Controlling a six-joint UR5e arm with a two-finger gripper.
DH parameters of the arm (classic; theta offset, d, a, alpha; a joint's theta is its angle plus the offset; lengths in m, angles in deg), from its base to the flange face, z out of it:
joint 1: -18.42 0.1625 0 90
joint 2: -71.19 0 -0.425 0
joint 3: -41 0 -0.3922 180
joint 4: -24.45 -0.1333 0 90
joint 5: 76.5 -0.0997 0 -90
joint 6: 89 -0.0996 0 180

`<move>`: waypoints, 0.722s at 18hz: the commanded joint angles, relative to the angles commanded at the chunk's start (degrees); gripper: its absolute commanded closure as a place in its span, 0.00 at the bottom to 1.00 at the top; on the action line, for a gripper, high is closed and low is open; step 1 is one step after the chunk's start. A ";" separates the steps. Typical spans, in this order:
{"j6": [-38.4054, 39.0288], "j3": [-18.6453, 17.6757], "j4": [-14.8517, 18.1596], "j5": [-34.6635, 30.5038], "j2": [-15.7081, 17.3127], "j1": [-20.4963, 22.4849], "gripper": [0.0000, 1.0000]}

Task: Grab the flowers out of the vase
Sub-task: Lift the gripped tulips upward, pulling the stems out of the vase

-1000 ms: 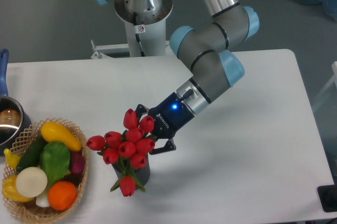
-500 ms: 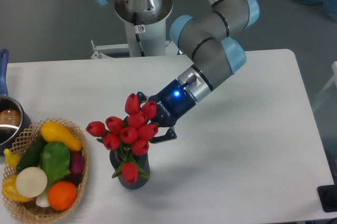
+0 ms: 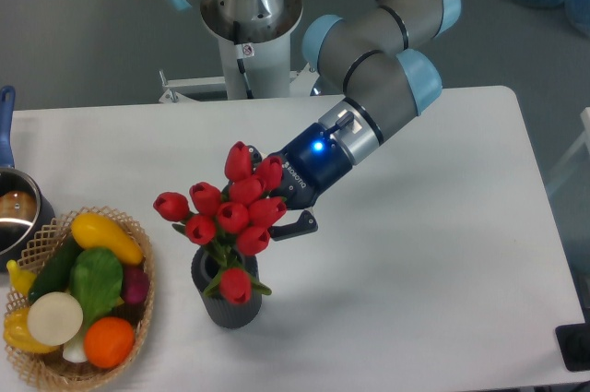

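table (image 3: 433, 254) carries all | end effector (image 3: 277, 200) looks pinched on the flowers (image 3: 229, 217), grip mostly hidden by buds | stems reach into the vase (image 3: 226, 292) near centre | I fear leaves snag its rim, tipping it toward the basket (image 3: 138, 337)

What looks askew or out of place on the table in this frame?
Nothing is spilled or damaged. One bud droops over the rim of the vase, below the rest of the flowers. The gripper sits behind the bunch, so its upper jaw is partly hidden. The basket of vegetables looks tidy.
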 joint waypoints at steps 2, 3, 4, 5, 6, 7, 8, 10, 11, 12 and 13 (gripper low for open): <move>0.35 0.18 0.00 0.09 1.32 0.88 0.63; 0.35 0.18 0.00 0.09 1.50 0.97 0.63; 0.35 0.18 0.00 0.18 1.85 1.23 0.63; 0.35 0.18 0.00 0.27 1.85 1.32 0.63; 0.35 0.18 0.00 0.79 1.85 1.32 0.63; 0.35 0.27 0.00 1.49 1.85 1.32 0.63; 0.27 0.27 0.00 2.28 2.02 1.41 0.63; 0.35 0.27 0.00 3.16 2.37 1.32 0.63; 0.35 0.27 0.00 3.17 2.64 1.32 0.63; 0.35 0.27 0.00 3.26 2.64 1.32 0.63; 0.35 0.36 0.00 3.34 2.73 1.32 0.63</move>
